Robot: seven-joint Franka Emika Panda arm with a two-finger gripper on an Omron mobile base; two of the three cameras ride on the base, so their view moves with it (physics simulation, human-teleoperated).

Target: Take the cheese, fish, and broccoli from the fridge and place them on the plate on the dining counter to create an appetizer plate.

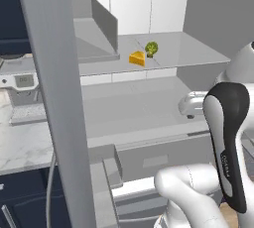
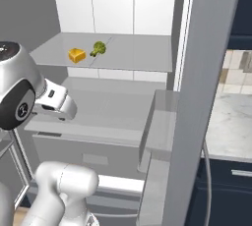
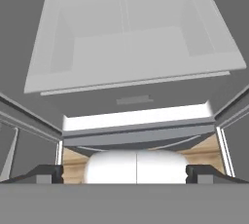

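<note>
The fridge stands open in front of me. On its upper glass shelf lie the yellow-orange cheese wedge and, just right of it, the green broccoli, close together but apart. My hand hovers over the shelf below, lower than both foods and to their right. In the hand view my gripper is open, fingertips wide apart with nothing between them, facing the lower white drawers. The fish, the plate and the dining counter are out of view.
The open grey fridge door stands edge-on, with door bins jutting inward. A marble wall counter over dark navy cabinets lies beyond the door. My own arm fills the lower near side.
</note>
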